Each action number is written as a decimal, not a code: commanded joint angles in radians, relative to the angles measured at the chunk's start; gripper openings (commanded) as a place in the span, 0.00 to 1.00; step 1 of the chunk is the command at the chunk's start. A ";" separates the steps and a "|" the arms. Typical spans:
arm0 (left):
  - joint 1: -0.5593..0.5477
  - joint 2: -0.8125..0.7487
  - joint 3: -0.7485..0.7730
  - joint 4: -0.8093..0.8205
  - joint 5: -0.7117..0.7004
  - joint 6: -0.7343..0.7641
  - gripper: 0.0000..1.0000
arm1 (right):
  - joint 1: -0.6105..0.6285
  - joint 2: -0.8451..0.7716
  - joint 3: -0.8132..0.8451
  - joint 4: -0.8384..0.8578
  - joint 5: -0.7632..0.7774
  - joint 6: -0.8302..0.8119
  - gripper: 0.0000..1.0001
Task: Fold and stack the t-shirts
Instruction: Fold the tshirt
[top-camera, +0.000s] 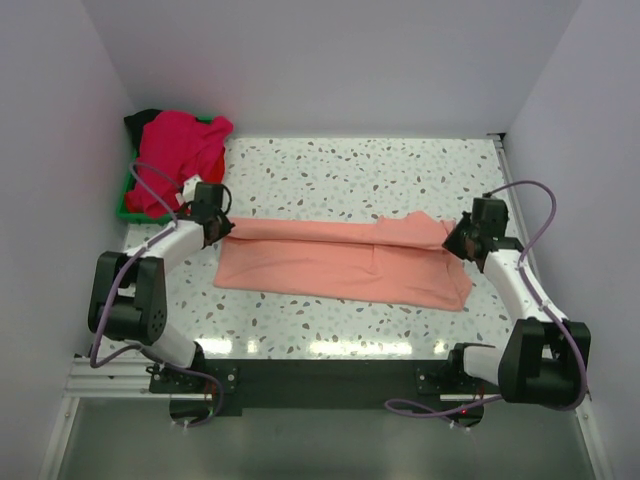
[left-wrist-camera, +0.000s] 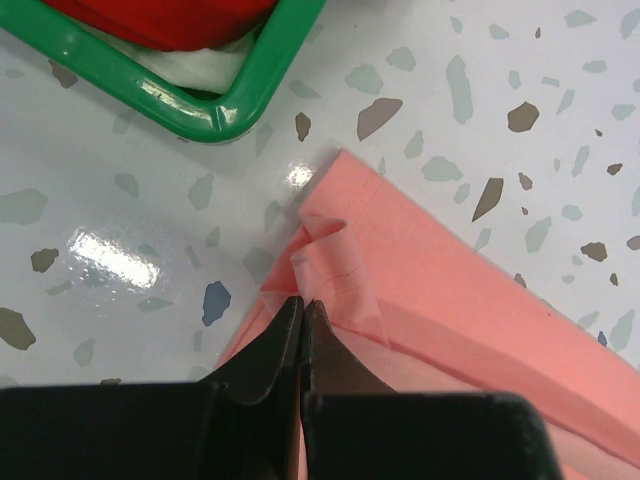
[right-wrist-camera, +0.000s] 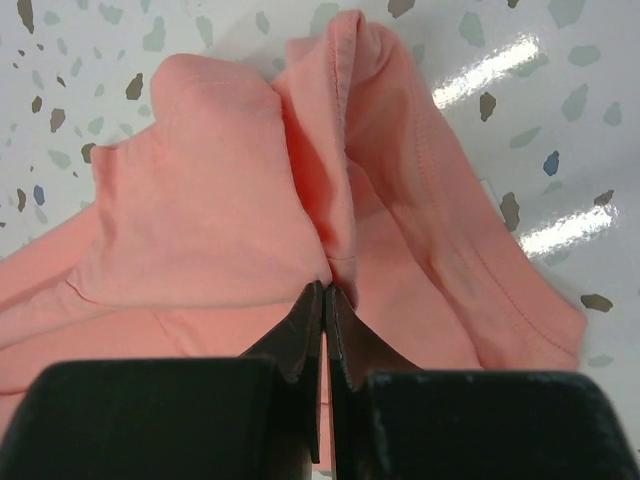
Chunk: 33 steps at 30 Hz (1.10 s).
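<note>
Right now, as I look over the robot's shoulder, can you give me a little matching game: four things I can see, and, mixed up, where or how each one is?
Column one:
1. salmon-pink cloth t-shirt
2. magenta-pink cloth t-shirt
3. green plastic tray
4. right claw

Column two:
a. at the far left corner of the speckled table
b. heaped in the tray
c. laid out long across the middle of the table
d. shut, pinching a bunched fold of cloth

Pairs: 1-c, 2-b, 3-a, 4-d.
</note>
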 joint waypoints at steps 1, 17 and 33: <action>0.010 -0.055 -0.012 0.064 -0.007 -0.022 0.00 | -0.004 -0.055 -0.024 0.031 -0.004 0.015 0.00; 0.010 -0.252 -0.226 0.169 0.042 -0.051 0.47 | -0.003 -0.120 0.005 0.005 -0.052 -0.037 0.55; -0.027 -0.203 -0.150 0.204 0.254 -0.028 0.47 | -0.001 0.356 0.391 0.051 0.010 -0.051 0.56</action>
